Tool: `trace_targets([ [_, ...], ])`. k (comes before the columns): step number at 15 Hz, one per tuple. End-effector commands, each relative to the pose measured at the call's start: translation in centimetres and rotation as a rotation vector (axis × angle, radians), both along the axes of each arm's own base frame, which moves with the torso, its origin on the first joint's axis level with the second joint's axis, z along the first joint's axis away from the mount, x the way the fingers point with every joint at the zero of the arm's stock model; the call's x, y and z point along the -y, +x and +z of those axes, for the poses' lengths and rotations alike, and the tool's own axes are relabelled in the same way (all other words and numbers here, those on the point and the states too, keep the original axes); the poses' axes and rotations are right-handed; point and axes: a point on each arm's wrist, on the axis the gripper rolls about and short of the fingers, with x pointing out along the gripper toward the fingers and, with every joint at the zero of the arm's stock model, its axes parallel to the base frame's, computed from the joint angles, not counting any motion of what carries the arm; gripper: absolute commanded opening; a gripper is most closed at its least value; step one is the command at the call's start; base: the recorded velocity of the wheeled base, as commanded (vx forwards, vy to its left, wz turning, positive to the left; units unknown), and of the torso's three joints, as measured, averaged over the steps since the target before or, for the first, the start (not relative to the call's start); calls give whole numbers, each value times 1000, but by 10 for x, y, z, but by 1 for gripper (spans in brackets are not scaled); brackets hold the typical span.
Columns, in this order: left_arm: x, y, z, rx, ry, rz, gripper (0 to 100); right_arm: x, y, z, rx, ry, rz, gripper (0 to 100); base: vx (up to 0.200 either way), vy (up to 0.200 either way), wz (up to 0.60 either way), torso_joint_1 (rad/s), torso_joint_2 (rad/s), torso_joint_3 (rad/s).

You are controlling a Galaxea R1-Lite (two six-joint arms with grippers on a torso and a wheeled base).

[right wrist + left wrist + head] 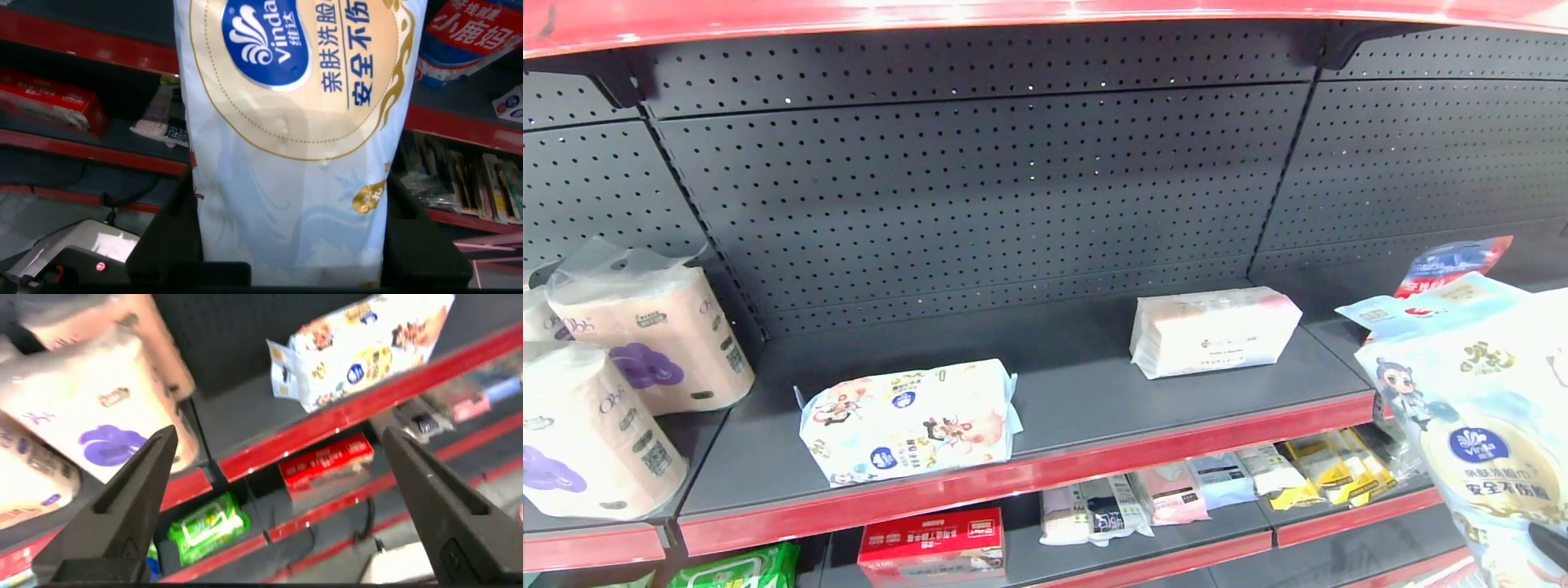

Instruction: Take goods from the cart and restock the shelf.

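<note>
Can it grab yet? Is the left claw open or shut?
Open: the left gripper has its fingers wide apart, with shelves showing between.

A red box [931,545] lies near a green pack [737,567].

Between your right jaws, the tissue pack [286,163] bears a round blue logo and dark blue characters. Beyond your left jaws, the paper rolls [90,433] carry purple marks and small labels.

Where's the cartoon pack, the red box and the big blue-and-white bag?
cartoon pack [907,420]: head view, middle of its front.
red box [931,547]: head view, middle of its red face.
blue-and-white bag [294,188]: right wrist view, middle of its front.
</note>
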Motion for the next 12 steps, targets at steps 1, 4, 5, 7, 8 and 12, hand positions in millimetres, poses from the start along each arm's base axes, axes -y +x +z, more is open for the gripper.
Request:
trace_targets([
  [1, -5, -21, -3, 110, -25, 19, 100, 0, -4, 1, 21, -1, -6, 0, 0, 0, 0, 0, 0, 0],
  [4, -5, -20, -1, 131, -29, 15, 100, 0, -6, 1, 34, -4, -16, 0, 0, 0, 0, 0, 0, 0],
  [5, -5, -18, -2, 133, -15, 15, 100, 0, -7, 2, 38, -5, -16, 0, 0, 0, 0, 0, 0, 0],
  [7, -5, -17, -4, 126, 10, 5, 100, 0, -6, 1, 36, -7, -15, 0, -100, 0, 0, 1, 1, -1],
  [8, -4, -15, -8, 121, 13, 6, 100, 0, -6, 1, 35, -10, -15, 0, -200, 0, 0, 7, 2, 2],
  [12, -3, -13, -8, 151, 6, -3, 100, 0, -6, 5, 47, -19, -10, 0, -50, 0, 0, 5, 2, 1],
])
